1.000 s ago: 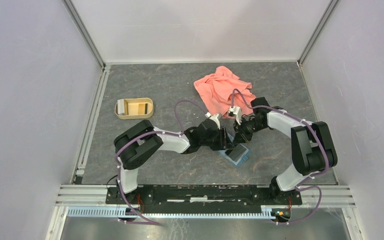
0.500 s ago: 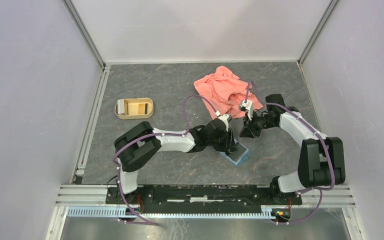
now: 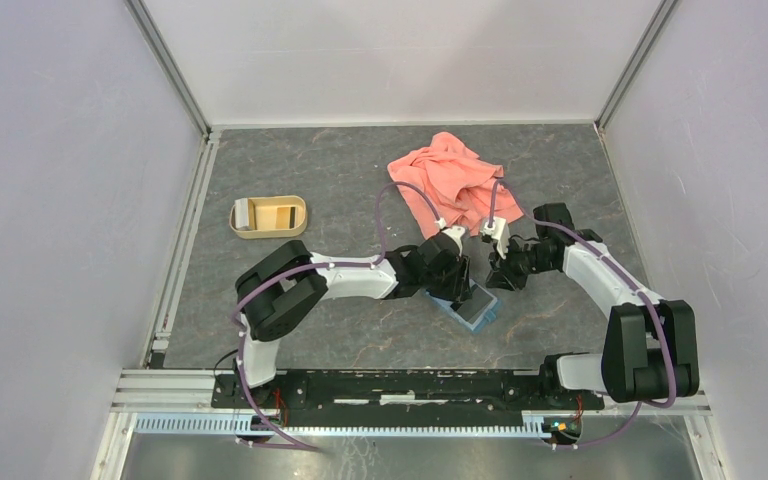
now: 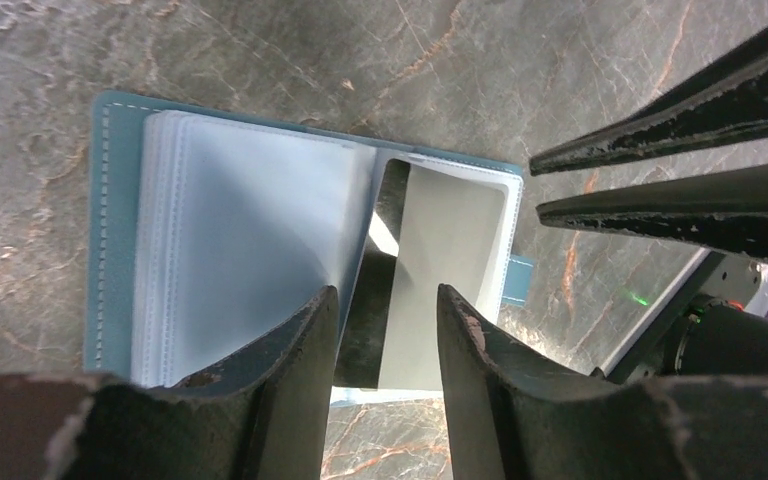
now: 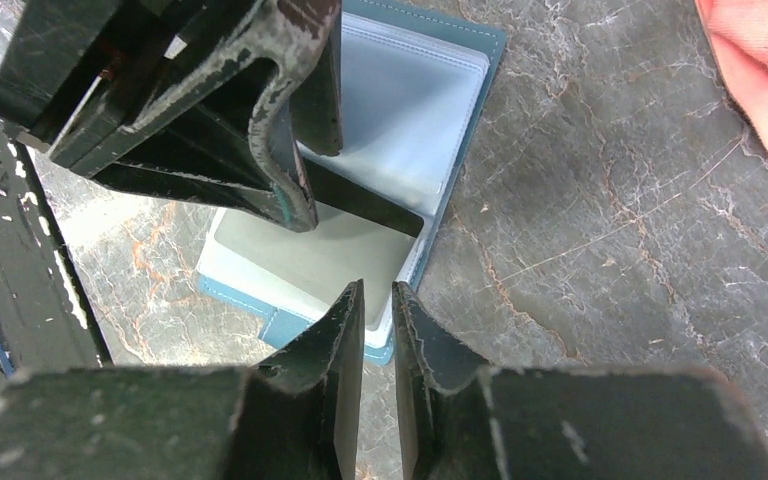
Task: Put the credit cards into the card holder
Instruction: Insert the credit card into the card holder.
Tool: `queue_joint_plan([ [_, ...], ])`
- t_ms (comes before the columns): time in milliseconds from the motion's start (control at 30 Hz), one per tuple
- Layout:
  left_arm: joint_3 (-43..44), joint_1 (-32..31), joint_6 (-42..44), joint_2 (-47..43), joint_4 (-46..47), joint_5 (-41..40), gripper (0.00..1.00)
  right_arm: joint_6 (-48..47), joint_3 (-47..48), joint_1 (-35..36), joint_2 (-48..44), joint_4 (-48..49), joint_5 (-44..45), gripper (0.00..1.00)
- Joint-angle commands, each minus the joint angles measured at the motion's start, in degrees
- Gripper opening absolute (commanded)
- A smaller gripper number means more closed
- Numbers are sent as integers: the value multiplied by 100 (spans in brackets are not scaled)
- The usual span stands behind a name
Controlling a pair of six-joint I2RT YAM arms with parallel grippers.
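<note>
Over open card holder (image 4: pixel 120 250), left gripper (image 4: pixel 385 330) is part open

White-and-black arms (image 3: pixel 350 283), purple cables (image 3: pixel 396 195).

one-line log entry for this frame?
wallet: open on table | card: in wallet, under left claw | right claw: nearly closed, empty, beside wallet

The counter (image 3: pixel 340 170) is dark grey stone with pale and rusty-orange veins. On it the card holder (image 3: pixel 476 308) shows a teal-blue cover with lighter stitching, and milky, see-through sleeves inside. A card (image 4: pixel 370 290) lying on those sleeves looks glossy black beside a pale grey panel. The cloth (image 3: pixel 448 180) at the far side is salmon pink. The oval tray (image 3: pixel 267 217) on the left is tan. Both arms are white and black, with purple cables.
</note>
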Motion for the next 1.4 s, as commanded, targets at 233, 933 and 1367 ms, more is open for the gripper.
queue_joint_plan([
  [233, -202, -21, -242, 66, 635, 940, 45, -273, -42, -115, 37, -112, -3, 21],
  [933, -1292, 256, -1932, 88, 3555, 1774, 46, -1746, -170, -409, -569, -964, 450, 22],
  [1367, -1076, 186, -1525, -33, 2527, 1516, 46, -2148, -616, -402, -503, -1220, 609, 21],
])
